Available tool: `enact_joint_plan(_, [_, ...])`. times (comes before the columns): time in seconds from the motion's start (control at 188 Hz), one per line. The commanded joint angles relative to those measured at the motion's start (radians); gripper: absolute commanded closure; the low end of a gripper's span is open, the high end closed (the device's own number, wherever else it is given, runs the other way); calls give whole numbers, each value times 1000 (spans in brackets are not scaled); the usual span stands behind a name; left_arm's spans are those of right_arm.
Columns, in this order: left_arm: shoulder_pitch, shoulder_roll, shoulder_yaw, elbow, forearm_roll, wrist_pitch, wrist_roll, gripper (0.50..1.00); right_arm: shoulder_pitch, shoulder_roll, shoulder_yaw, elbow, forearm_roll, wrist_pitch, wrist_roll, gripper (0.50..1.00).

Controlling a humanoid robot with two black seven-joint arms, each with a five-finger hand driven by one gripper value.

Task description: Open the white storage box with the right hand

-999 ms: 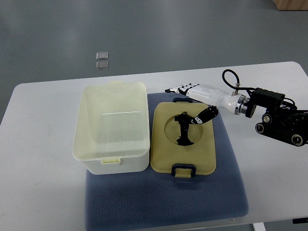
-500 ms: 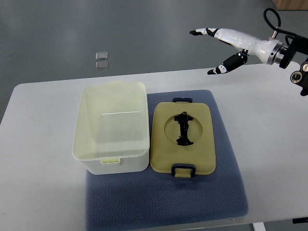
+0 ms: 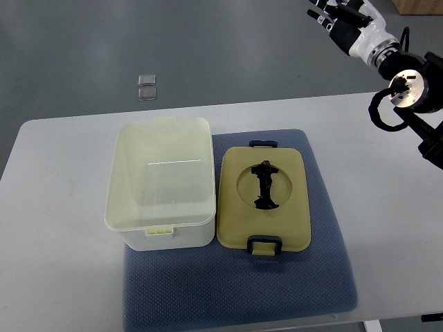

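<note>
The right hand [image 3: 344,17] has pulled up and away from the lid [image 3: 263,198], now far beyond the white storage box [image 3: 160,181], fingers loosely spread and empty. The box sits open on the blue mat [image 3: 235,290], its lid lying just right of it, so the task looks complete.

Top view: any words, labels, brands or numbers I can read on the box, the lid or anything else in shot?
None can be read.
White storage box: bare, no label showing.
Lid: only a black handle and clips, no print.
Blue mat: plain.
Two small clear squares on the floor: too small to tell.
Right hand: no markings legible.
</note>
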Motion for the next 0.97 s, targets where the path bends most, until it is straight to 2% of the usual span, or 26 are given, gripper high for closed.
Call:
enact_joint_plan(0.0, [0, 0, 0, 1, 0, 0, 0, 500, -84, 56, 105, -57, 68, 94, 8, 572])
enact_joint_plan(0.085, [0, 0, 0, 3, 0, 0, 0, 500, -186, 107, 221, -83, 68, 220, 33, 570])
enact_joint_plan(0.17, [0, 0, 0, 1, 0, 0, 0, 500, -242, 129, 267, -120, 67, 315, 48, 570])
enact_joint_plan(0.308, [0, 0, 0, 0, 0, 0, 0, 500, -276, 150, 275, -178, 70, 441, 57, 572])
enact_joint_plan(0.372, [0, 0, 0, 0, 0, 0, 0, 500, -279, 150, 275, -199, 70, 467, 59, 570])
enact_joint_plan(0.585, [0, 0, 0, 0, 0, 0, 0, 500, -266, 139, 238, -225, 22, 455, 56, 570])
enact_joint_plan(0.84, [0, 0, 1, -2, 0, 0, 1, 500, -208, 145, 208, -233, -183, 294, 53, 572])
enact_joint_plan(0.967, [0, 0, 1, -2, 0, 0, 1, 500, -190, 155, 220, -233, -177, 261, 59, 570])
